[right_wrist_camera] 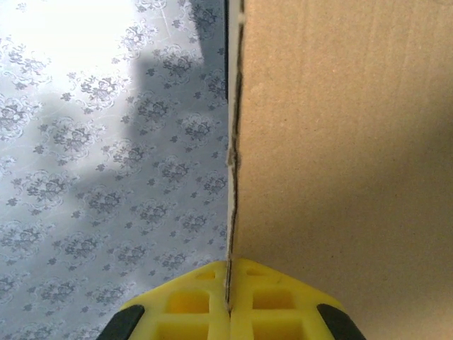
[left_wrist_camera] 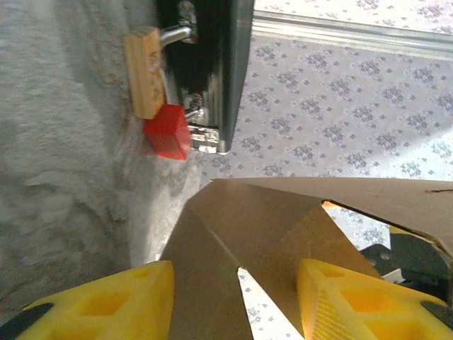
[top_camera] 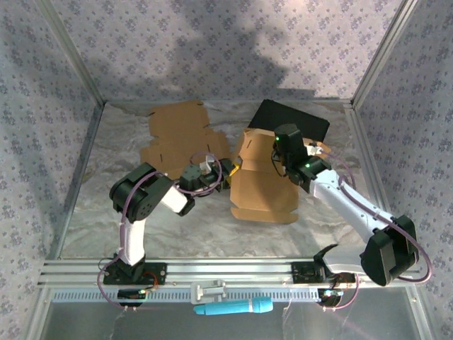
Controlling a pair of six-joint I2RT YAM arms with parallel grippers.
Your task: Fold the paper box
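Yellow jaws at the paper box [top_camera: 265, 180]
Most folds remain: the right jaws pinch a wall [right_wrist_camera: 340, 177], the left jaws spread around a flap [left_wrist_camera: 269, 241].

Top external camera sat high behind the arm bases, angled down and forward, far enough back to take in the whole table [top_camera: 92, 205] and the back wall [top_camera: 212, 42]. Left wrist camera looked out past the left gripper [left_wrist_camera: 233, 273], close on a flap of the paper box [left_wrist_camera: 248, 227]. Right wrist camera sat closer still, sighting along a box panel past the right gripper [right_wrist_camera: 229, 273]. All three views shared the box.
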